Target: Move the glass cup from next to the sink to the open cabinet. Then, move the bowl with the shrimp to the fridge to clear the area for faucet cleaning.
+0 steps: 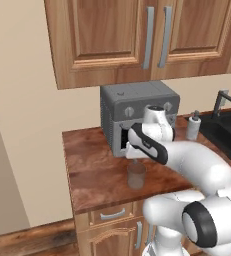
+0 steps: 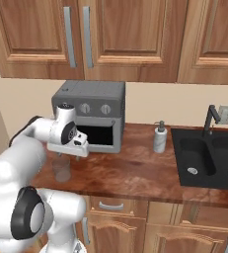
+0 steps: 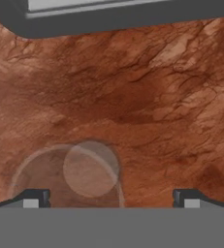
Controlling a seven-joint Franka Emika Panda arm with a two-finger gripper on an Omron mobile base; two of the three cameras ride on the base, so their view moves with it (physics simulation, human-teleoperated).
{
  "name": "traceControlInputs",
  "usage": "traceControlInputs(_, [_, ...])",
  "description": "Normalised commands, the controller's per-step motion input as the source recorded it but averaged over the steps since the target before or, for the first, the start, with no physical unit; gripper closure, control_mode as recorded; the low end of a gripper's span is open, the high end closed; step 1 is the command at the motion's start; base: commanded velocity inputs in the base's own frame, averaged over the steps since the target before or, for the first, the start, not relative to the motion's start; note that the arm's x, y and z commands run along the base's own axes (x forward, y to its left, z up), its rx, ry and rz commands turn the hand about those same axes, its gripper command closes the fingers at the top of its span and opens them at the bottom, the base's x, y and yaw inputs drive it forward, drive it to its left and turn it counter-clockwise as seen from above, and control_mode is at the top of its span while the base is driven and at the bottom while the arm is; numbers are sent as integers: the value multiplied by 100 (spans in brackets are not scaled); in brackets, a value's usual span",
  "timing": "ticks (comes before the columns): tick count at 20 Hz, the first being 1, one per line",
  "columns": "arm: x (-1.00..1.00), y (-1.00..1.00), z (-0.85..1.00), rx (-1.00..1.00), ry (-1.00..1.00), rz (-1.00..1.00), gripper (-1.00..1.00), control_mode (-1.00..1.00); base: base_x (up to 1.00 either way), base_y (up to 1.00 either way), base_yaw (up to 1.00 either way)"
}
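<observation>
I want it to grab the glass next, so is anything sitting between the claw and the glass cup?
Nothing visible does. The open claw hangs just above the glass cup, which stands alone on the brown counter in front of the grey toaster oven. In the hand view the cup sits off toward one finger, not centred.

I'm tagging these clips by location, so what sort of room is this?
A kitchen, rendered rather than real: a black double-basin sink with a slim faucet, a grey toaster oven on a brown counter, and wood wall cabinets above.
</observation>
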Motion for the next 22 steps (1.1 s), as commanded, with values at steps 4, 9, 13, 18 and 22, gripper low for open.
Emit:
traceControlInputs(4, [-9, -10, -3, 2, 0, 2, -100, -100, 0, 0, 0])
traceControlInputs(9, [0, 0, -30, 0, 0, 2, -100, -100, 0, 0, 0])
traceControlInputs(13, [0, 0, -39, 0, 0, 1, -100, -100, 0, 0, 0])
traceControlInputs(18, [0, 0, -44, 0, 0, 1, 100, -100, 0, 0, 0])
traceControlInputs(22, [0, 0, -4, 0, 0, 0, 100, -100, 0, 0, 0])
